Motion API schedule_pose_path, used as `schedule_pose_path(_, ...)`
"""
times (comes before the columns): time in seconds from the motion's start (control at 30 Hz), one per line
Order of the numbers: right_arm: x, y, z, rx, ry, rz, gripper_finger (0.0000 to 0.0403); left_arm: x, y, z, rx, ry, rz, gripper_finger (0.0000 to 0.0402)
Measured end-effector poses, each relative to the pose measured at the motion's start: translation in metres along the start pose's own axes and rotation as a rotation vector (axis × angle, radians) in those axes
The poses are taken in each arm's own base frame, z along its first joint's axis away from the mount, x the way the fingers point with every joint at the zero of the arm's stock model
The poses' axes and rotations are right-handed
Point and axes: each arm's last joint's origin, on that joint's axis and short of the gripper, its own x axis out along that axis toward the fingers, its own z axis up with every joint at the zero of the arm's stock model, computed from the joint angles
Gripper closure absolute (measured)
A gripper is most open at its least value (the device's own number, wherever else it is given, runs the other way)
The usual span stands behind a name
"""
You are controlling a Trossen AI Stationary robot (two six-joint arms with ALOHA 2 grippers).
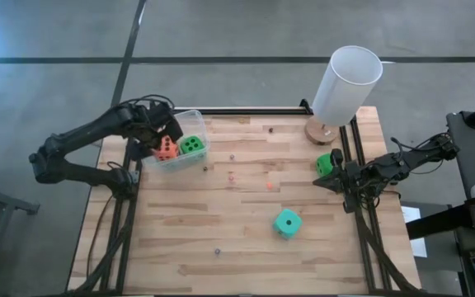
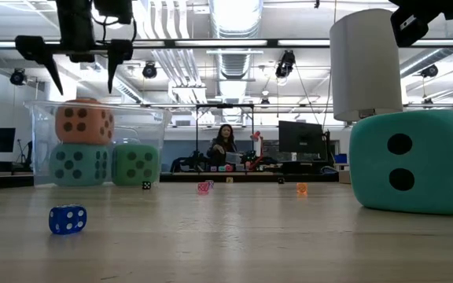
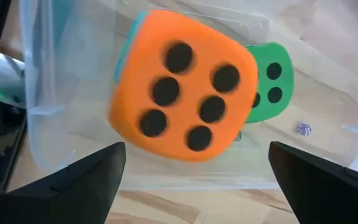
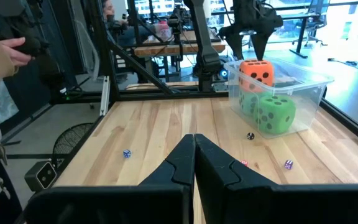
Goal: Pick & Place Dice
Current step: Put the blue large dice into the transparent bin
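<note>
Butcher-block wooden table [image 1: 246,223] on a black frame, open lab hall behind with monitors and a seated person [image 2: 225,146] far back. No readable brand, label or writing on anything; only pips on dice.

Landmark: clear plastic tub [image 1: 190,157] at the table's far left corner.
- Inside the tub: orange die [image 1: 166,148] stacked on a teal die [image 2: 78,164], green die [image 1: 191,146] beside them.
- Left gripper [image 1: 165,136] directly above the tub, fingers spread wide, empty; orange die sits just below them.
- Second teal die [image 1: 287,222] well apart from the tub, on open table toward the near right.
- Another green die [image 1: 327,162] at the right edge, across the table from the tub, near the white cylinder [image 1: 346,85].
- Right gripper [image 1: 326,179] beside that green die, fingers pressed together, holding nothing.
- Tiny dice scattered; a blue one [image 2: 68,219] toward the near edge.
</note>
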Motion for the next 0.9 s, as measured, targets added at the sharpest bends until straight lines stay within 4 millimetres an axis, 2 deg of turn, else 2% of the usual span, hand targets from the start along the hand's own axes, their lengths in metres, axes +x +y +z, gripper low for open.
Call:
schedule_pose_path(0.23, 0.0, 0.0, 0.0, 0.0, 0.0, 0.0, 0.0394, -0.018, 0.0, 0.001, -0.009, -0.001, -0.017, 0.0002)
schedule_pose_path(0.37, 0.0, 0.0, 0.0, 0.0, 0.0, 0.0, 0.0394, -0.02, -0.001, 0.001, 0.003, -0.001, -0.03, 0.0005)
schedule_pose_path(0.9, 0.0, 0.0, 0.0, 0.0, 0.0, 0.0, 0.0394, -0.023, -0.003, 0.001, 0.296, -0.036, -0.05, 0.0006)
